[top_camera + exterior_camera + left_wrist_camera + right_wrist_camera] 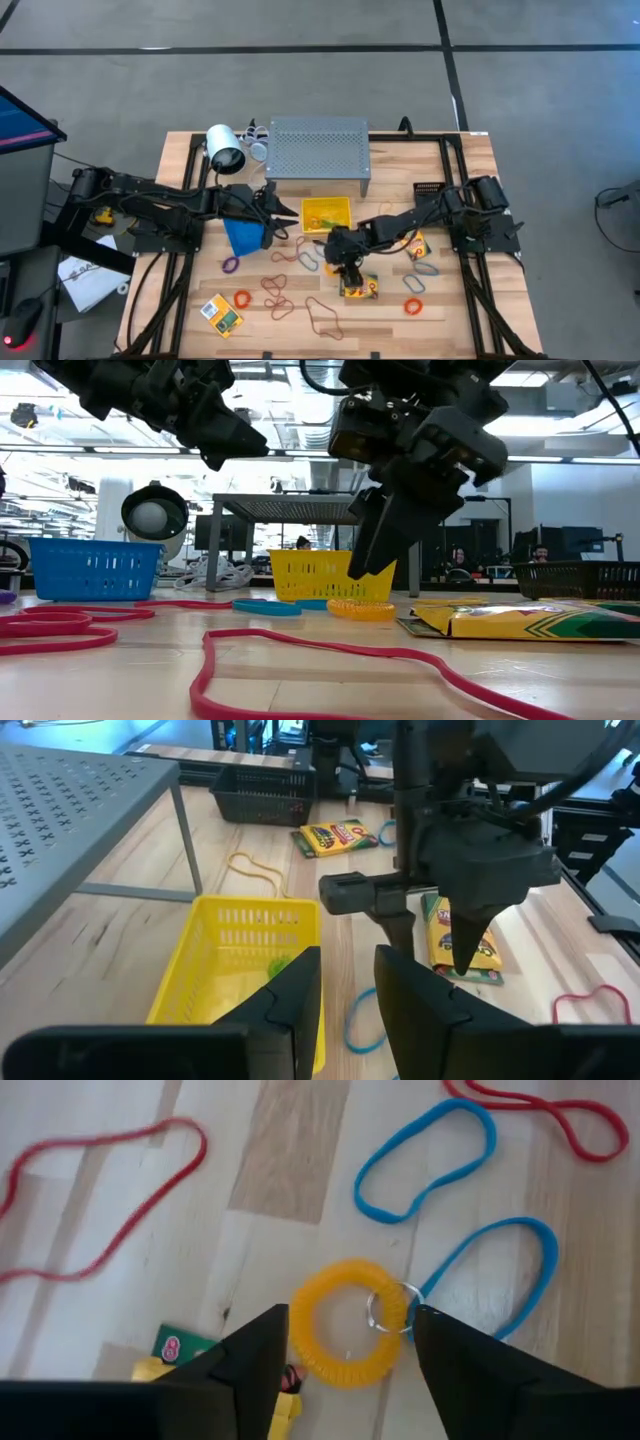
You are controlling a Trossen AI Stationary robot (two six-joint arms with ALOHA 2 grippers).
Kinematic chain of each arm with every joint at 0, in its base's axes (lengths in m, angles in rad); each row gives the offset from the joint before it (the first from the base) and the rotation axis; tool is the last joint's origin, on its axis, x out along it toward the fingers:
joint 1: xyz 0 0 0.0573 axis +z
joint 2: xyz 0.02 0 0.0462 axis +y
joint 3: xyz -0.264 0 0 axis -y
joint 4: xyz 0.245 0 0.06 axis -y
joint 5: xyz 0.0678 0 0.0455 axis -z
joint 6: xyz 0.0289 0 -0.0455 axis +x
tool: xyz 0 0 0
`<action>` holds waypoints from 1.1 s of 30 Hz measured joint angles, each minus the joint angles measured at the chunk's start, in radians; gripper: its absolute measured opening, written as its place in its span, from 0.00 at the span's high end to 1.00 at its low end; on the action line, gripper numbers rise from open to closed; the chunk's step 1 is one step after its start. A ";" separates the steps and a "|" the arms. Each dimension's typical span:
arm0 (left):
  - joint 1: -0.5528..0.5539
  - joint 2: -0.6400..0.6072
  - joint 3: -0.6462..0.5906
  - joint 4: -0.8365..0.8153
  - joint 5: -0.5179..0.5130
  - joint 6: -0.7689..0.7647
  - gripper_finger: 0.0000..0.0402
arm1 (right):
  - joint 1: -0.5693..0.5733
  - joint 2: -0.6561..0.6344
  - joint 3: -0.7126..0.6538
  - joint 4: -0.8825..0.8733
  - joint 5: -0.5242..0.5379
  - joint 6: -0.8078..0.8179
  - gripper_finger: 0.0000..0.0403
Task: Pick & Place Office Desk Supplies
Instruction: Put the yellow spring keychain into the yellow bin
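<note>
The right gripper (350,1342) hangs just above the table with its two dark fingers (252,1362) spread wide and nothing between them; directly under the gap lies a yellow coiled loop (345,1323) with a small metal ring (388,1308) on its edge, flat on the wood and touched by neither finger. Just beyond the fingertips lie two blue rubber bands (425,1152), one looping away from the metal ring, and a red rubber band (110,1192) trails off to one side; beside one finger a corner of a crayon box (172,1352) shows. In the high view this gripper (346,262) stands just past the yellow bin (327,213), with the crayon box (359,289) right below it. The left gripper (345,995) hovers above the yellow bin's (200,975) edge, next to a blue bin (243,236), its fingers partly apart and empty, pointing toward the right arm.
</note>
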 joint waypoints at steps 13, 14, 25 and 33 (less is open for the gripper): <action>0.000 0.000 0.000 0.004 0.000 -0.001 0.77 | 0.037 0.015 0.001 0.012 0.006 -0.048 0.73; 0.000 0.001 0.000 0.004 0.000 -0.001 0.77 | 0.036 0.029 0.003 0.023 0.004 -0.048 0.74; 0.000 0.001 0.000 0.002 0.000 -0.002 0.77 | 0.036 0.110 0.038 0.013 -0.046 -0.040 0.73; 0.000 0.001 0.000 0.002 0.000 -0.002 0.77 | 0.034 0.111 0.037 0.013 -0.019 -0.040 0.82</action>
